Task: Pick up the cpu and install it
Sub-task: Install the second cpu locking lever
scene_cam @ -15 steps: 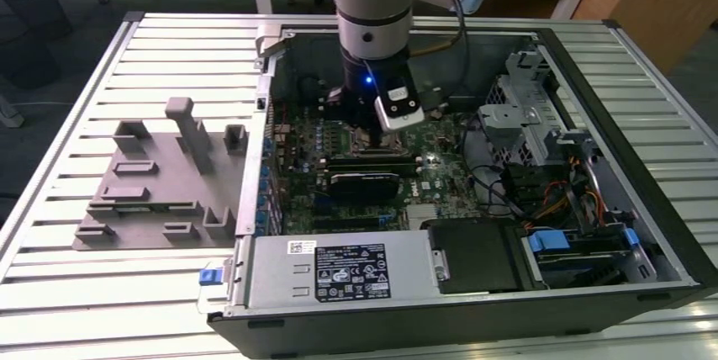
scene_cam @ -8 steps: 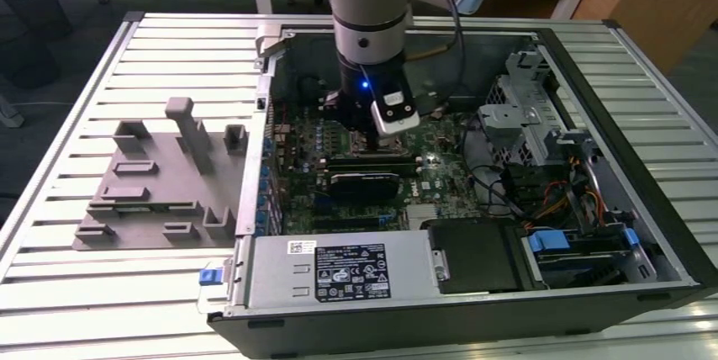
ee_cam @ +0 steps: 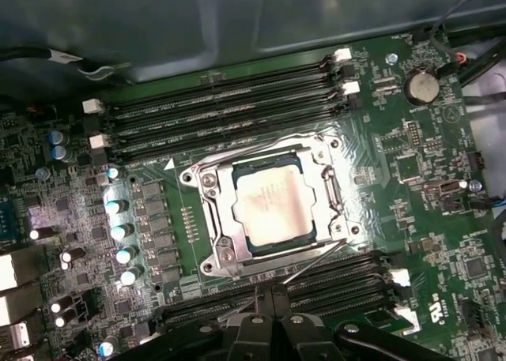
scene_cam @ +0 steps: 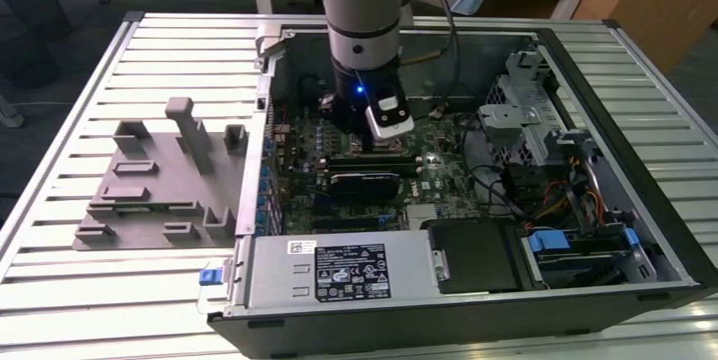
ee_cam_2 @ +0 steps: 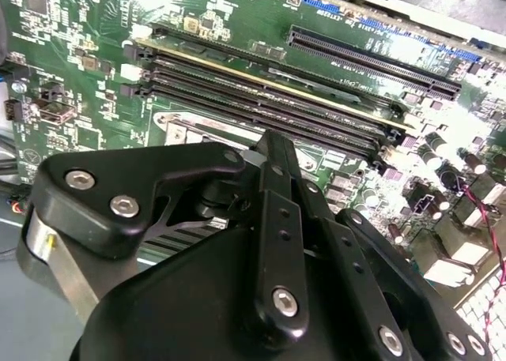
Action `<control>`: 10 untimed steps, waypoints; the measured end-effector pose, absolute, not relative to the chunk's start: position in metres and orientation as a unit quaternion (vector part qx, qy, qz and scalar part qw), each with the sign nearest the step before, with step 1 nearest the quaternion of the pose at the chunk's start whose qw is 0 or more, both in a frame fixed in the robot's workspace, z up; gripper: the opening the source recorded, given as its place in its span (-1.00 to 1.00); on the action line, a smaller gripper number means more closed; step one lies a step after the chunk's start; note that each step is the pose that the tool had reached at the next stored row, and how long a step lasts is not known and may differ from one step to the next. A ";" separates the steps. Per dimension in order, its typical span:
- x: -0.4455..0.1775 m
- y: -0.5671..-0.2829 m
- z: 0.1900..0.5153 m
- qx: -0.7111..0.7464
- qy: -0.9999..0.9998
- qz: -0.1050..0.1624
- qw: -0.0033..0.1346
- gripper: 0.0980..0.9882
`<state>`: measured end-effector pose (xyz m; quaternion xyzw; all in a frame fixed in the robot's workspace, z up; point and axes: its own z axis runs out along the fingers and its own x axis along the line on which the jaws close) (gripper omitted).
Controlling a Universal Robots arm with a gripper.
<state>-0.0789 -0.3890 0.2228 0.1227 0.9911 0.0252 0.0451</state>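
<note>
A: Where is the cpu?

B: In the first wrist view it lies flat inside the socket frame on the green motherboard, its silvery top facing up. Black memory slots run along one side of the frame, and more slots run along the opposite side.

A: And the arm?

B: In the exterior view the arm reaches down into the open computer case, which lies on its side on the slatted tabletop. The end effector sits low over the motherboard, near the middle of the case.

A: How do its fingers stand?

B: In the second wrist view the black linkage of the end effector is drawn close together, so the fingers appear narrow, with nothing seen between them. The tips themselves are hidden behind the linkage.

A: What else lies on the tabletop?

B: A grey fixture with upright posts, to the exterior view's left of the case, well apart from the end effector.
</note>
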 end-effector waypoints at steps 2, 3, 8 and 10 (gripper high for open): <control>-0.079 -0.389 0.222 0.122 0.991 0.025 0.045 -0.98; -0.080 -0.389 0.222 0.122 0.991 0.025 0.045 -0.98; -0.080 -0.389 0.220 0.121 0.991 0.025 0.045 -0.98; -0.080 -0.389 0.219 0.121 0.991 0.025 0.045 -0.98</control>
